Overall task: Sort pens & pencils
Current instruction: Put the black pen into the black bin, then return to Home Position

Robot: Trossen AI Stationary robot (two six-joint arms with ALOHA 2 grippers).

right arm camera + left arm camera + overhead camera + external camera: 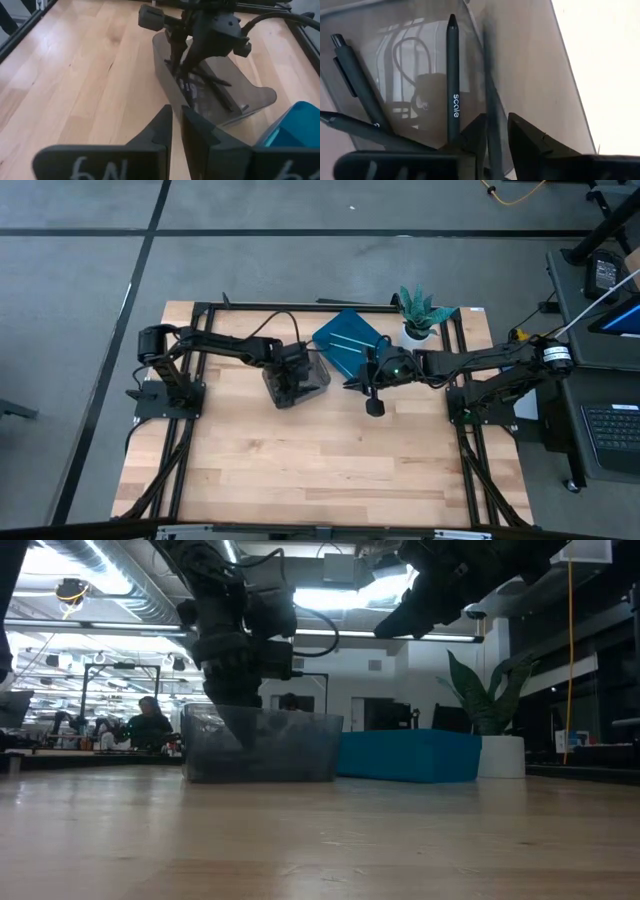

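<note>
Leftmost, our left gripper (292, 380) reaches down into the clear smoky bin (318, 385), its fingers (476, 134) a narrow gap apart around a dark slim stick (491, 107) that lies along the bin wall; we cannot tell whether they actually pinch it. Beside it lie black pens (452, 80), one printed "scale", two more partly cut off. Next comes the blue bin (348, 340), with thin light sticks inside that we can barely make out. Our right gripper (372, 392) hovers above the table near both bins, fingers (162, 127) nearly together, holding nothing.
</note>
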